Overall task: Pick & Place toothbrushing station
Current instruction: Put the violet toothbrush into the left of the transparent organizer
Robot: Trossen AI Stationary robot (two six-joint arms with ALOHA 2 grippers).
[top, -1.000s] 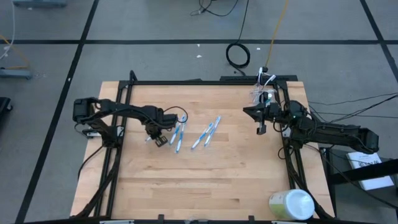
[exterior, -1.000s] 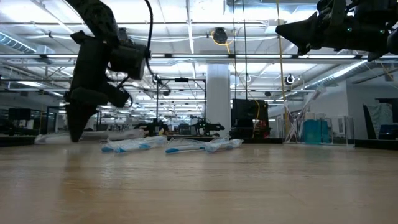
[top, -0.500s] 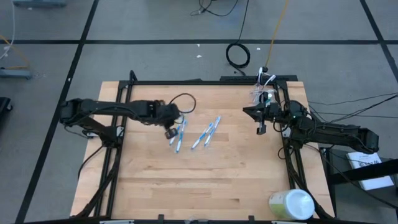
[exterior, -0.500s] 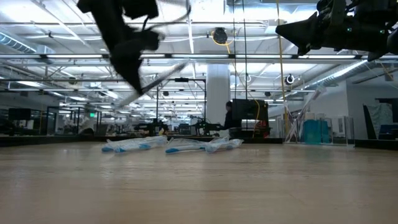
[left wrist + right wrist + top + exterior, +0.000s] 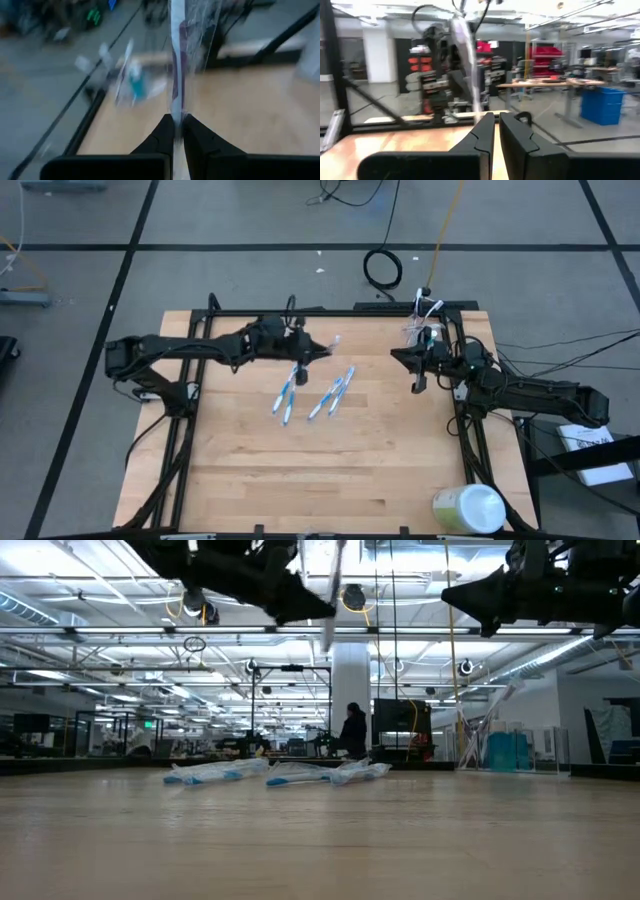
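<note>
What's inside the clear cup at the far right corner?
The clear cup holds a few upright toothbrushes. Its lower contents are hidden behind the right gripper.

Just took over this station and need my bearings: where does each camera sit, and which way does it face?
High: overhead, straight down on the table; both arms show.
Low: table height, looking level across; both arms overhead.
Left wrist: past the left gripper shut on a wrapped toothbrush, toward the cup.
Right wrist: past the shut right gripper, toward the left arm.
Shared: high and low both show the loose toothbrushes.
</note>
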